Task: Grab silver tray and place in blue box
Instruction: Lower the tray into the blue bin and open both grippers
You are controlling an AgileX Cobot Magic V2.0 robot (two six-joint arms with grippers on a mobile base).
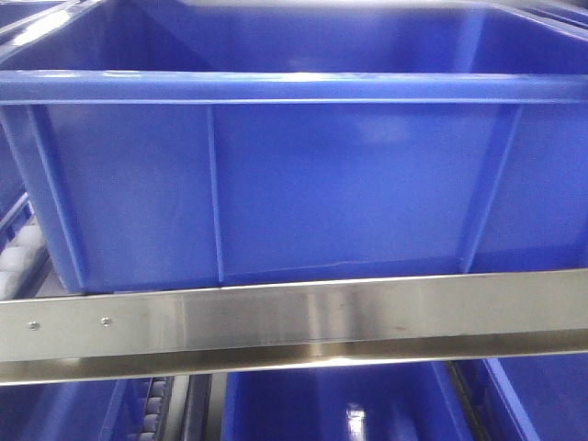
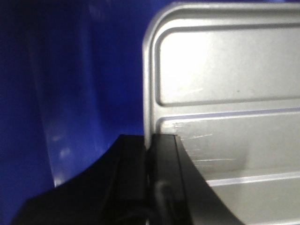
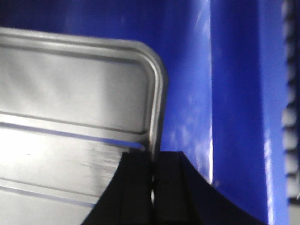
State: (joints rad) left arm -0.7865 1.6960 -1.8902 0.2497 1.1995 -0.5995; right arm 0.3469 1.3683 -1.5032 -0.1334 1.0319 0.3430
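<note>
The silver tray point(image 2: 225, 103) fills the right of the left wrist view, ridged and shiny. My left gripper point(image 2: 149, 140) is shut on its left rim, one black finger on each side. In the right wrist view the silver tray point(image 3: 70, 126) lies to the left, and my right gripper point(image 3: 152, 157) is shut on its right rim. Blue plastic of the blue box point(image 2: 70, 93) lies behind the tray in both wrist views, as smooth inner surface point(image 3: 225, 93). The front view shows the blue box point(image 1: 294, 175) from outside, its ribbed wall close up; tray and grippers are hidden there.
A steel rail point(image 1: 294, 322) runs across below the crate in the front view. White rollers point(image 1: 18, 257) show at the left, and other blue bins point(image 1: 340, 404) sit on the level beneath. A dark ribbed edge point(image 3: 291, 93) shows at the far right of the right wrist view.
</note>
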